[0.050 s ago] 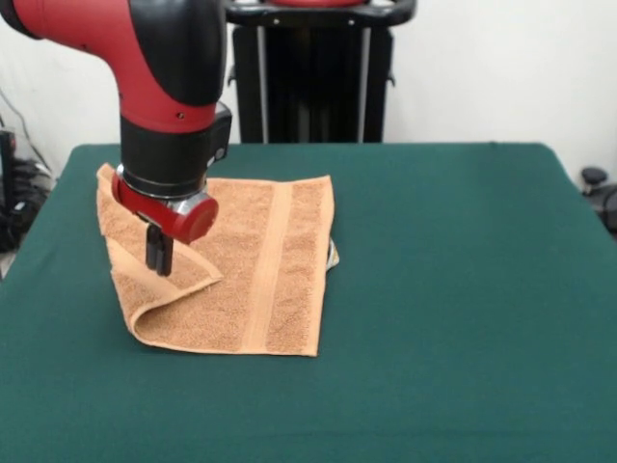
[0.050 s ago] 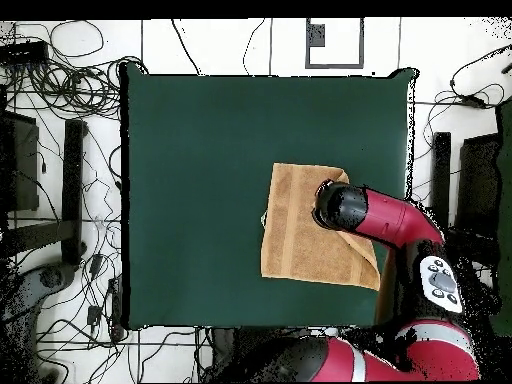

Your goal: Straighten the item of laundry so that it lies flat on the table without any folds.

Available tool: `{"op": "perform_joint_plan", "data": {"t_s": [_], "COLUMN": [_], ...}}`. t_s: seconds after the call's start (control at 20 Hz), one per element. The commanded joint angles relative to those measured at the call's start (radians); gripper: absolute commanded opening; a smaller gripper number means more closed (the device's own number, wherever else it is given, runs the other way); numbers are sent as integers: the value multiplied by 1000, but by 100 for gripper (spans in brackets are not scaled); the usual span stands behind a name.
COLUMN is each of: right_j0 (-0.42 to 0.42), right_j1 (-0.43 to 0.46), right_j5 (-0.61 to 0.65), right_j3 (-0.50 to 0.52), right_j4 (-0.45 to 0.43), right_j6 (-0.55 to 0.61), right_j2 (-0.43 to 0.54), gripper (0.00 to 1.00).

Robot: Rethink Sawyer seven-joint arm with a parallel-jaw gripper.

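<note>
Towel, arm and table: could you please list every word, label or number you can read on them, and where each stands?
None can be read.
Towel: no print shows; a white bit at its edge is too small to read.
Arm: a grey panel with buttons, markings too blurred to read.
Table: no text.

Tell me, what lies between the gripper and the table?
In the front view, the gripper stands on the towel's folded-over flap; only towel lies between it and the table.
</note>
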Motion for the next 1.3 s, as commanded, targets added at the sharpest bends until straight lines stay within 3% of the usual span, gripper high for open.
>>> {"op": "perform_joint_plan", "data": {"t_s": [0.05,1.3], "right_j0": [54,80], "right_j1": [90,101], "right_j5": [35,48], "right_j3": [-8,-37], "right_j4": [22,26], "right_j6": [85,95], "right_j2": [96,60], "gripper": [0,0]}}
